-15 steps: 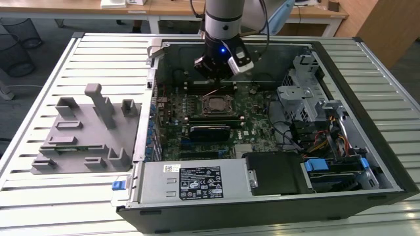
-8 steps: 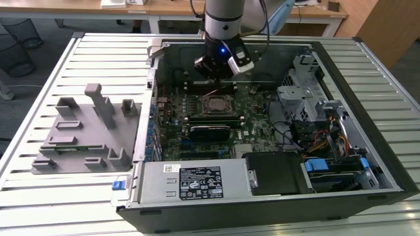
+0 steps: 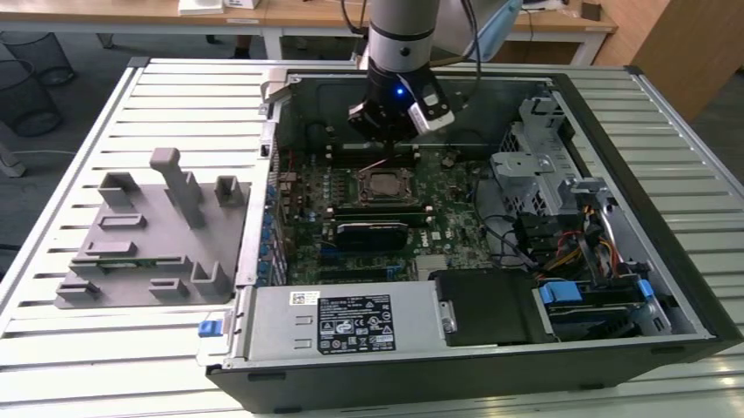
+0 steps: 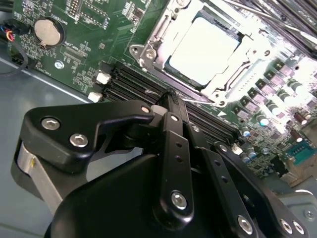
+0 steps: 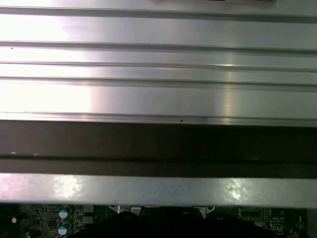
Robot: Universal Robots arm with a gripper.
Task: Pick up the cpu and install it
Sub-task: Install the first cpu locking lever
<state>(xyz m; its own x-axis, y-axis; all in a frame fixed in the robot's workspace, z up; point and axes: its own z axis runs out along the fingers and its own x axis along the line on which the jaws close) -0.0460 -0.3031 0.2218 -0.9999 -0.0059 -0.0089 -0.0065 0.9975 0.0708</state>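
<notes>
Pincer: my gripper [image 4: 171, 99] is closest to the lens in the second wrist view — black linkage, fingers brought together to a point, nothing between them that I can see.
Cpu: the cpu [image 4: 203, 52] lies flat inside the socket frame [image 4: 148, 52], pale silvery top up, well clear of my fingertips.
Where I hang: above the motherboard [image 3: 465, 209] inside the open computer case [image 3: 651, 287], just beyond the socket in the exterior view.
Progress: I judge the chip already placed — it sits square in its seat; whether the frame's latch is closed over it I cannot tell.
Nearby: dark memory slots [image 4: 124, 84] run between my tip and the socket; a coin battery [image 4: 48, 30] sits farther off on the green board.
Surface: the case lies on a ribbed metal table [image 3: 163, 96], with a grey parts fixture [image 3: 139, 244] on the exterior view's left.
Room: wooden desks [image 3: 291, 13] and a wire bin [image 3: 23, 96] stand behind.
</notes>
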